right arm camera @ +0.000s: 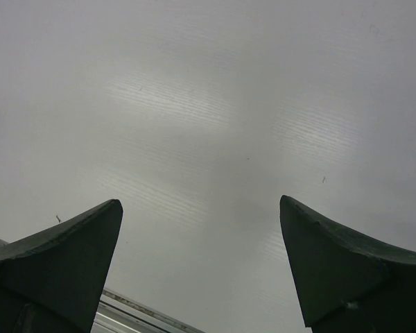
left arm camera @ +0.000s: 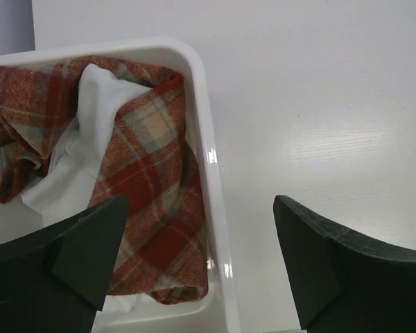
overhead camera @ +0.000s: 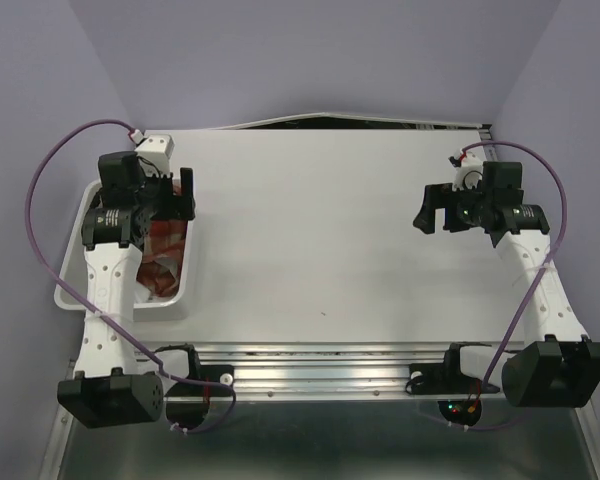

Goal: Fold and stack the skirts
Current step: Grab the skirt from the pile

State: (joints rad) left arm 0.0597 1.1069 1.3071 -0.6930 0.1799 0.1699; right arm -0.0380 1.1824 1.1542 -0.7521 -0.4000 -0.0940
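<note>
Hovering above the bare table [overhead camera: 330,240], the right gripper [right arm camera: 201,208] stands wide, holding nothing. The left gripper [left arm camera: 201,208], equally wide and empty, hangs over one long rim of the tub [left arm camera: 209,132]. Inside, the plaid skirt [left arm camera: 152,194] lies crumpled around the white skirt [left arm camera: 90,125].

Right pincer [right arm camera: 200,201] spread wide, dark fingers [right arm camera: 62,263] at lower left and lower right of frame. Pale bench [right arm camera: 208,97] shows in gap, fills rest. Metal rail [right arm camera: 139,313] strip at bottom edge, left of centre.
</note>
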